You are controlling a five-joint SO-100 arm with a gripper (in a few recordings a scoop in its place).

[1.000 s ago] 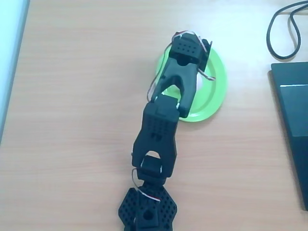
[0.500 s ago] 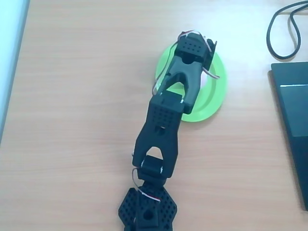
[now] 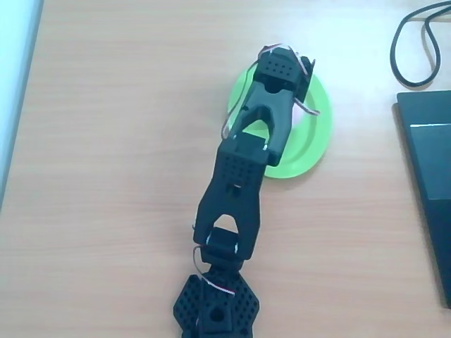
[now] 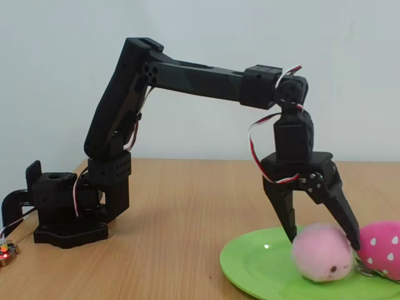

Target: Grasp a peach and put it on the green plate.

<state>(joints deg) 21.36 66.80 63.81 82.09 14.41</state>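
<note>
Peach (image 4: 322, 253) on green plate (image 4: 259, 265) in fixed view, arm-hidden overhead, pincer (image 4: 325, 240) spread wide around it.

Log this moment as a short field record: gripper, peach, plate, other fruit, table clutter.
gripper: jaws spread, straddling the peach, fingertips down by the plate
peach: resting on the green plate, between the fingers
green plate: flat on the wooden table, under the arm's wrist in the overhead view
red dotted fruit: beside the peach, on the plate's right side in the fixed view
clutter: black cable, dark device
</note>
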